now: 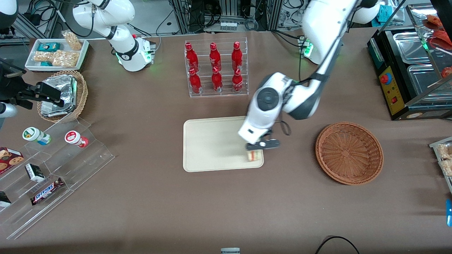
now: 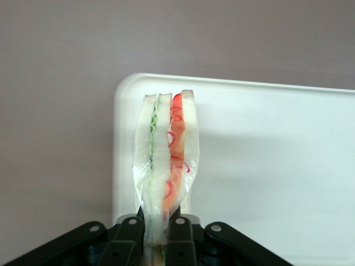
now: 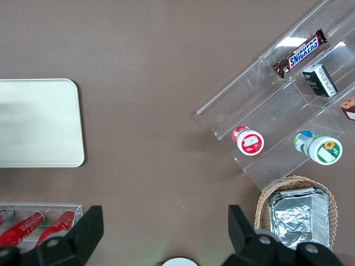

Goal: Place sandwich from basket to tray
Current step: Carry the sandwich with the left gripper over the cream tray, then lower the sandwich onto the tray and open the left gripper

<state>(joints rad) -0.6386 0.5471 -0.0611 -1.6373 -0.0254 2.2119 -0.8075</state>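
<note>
My left gripper (image 1: 255, 149) is shut on the sandwich (image 1: 254, 155), a white-bread wedge in clear wrap with red and green filling. It holds the sandwich over the corner of the cream tray (image 1: 208, 144) that is nearest the front camera and toward the working arm's end. In the left wrist view the sandwich (image 2: 165, 160) stands on edge between the black fingers (image 2: 181, 235), above the tray (image 2: 277, 166) near its rounded corner. Whether the sandwich touches the tray I cannot tell. The reddish-brown wicker basket (image 1: 349, 152) lies empty toward the working arm's end.
A clear rack of red bottles (image 1: 215, 68) stands farther from the front camera than the tray. Toward the parked arm's end are a tan basket with foil packets (image 1: 65, 95), a white snack tray (image 1: 56, 53) and a stepped acrylic stand (image 1: 53, 169). A black warmer (image 1: 413, 67) stands at the working arm's end.
</note>
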